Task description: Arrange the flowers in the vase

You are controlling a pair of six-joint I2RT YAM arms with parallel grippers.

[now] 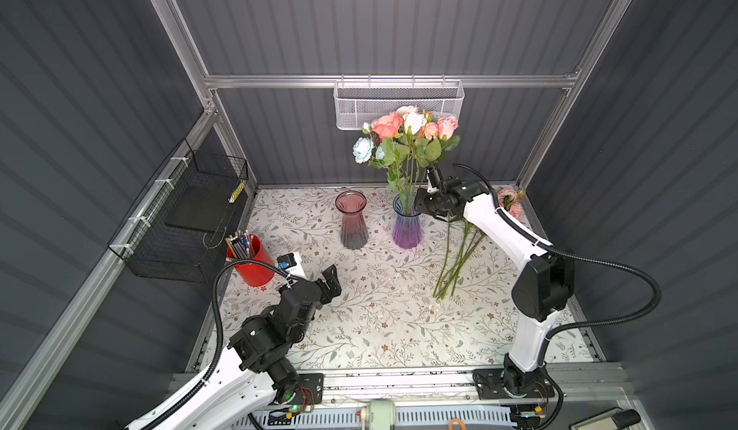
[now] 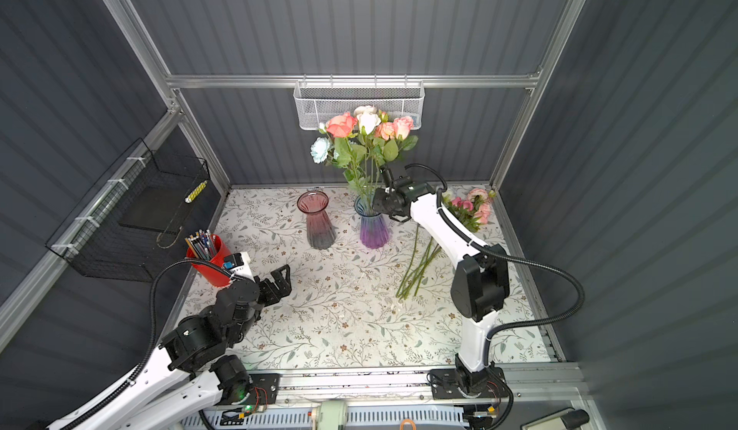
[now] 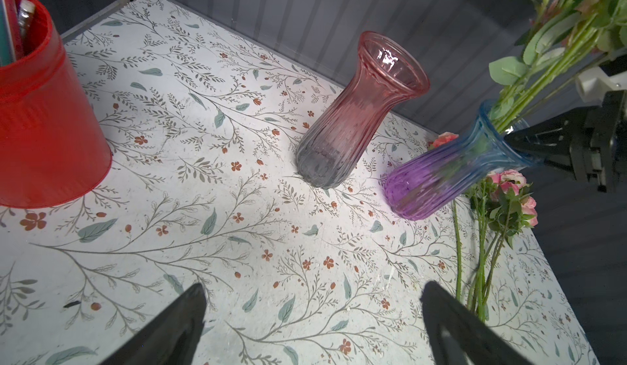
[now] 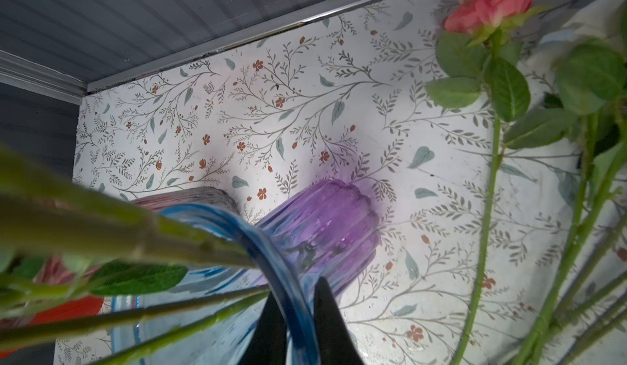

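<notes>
A blue-to-purple glass vase (image 1: 407,228) (image 2: 373,228) stands at the back of the table and holds several flowers (image 1: 407,136) with pink, coral, white and pale blue heads. My right gripper (image 4: 297,290) (image 1: 418,204) is shut on the vase's blue rim (image 4: 264,244), one finger inside and one outside, right beside the stems. More flowers (image 1: 459,260) (image 3: 509,197) lie flat on the table to the right of the vase, heads toward the back corner. My left gripper (image 3: 314,288) (image 1: 331,280) hovers open and empty over the front left of the table.
An empty pink glass vase (image 1: 352,224) (image 3: 359,115) stands just left of the purple one. A red cup of pencils (image 1: 251,264) sits at the left edge. A white mesh basket (image 1: 399,104) hangs on the back rail, a black wire basket (image 1: 187,216) on the left wall.
</notes>
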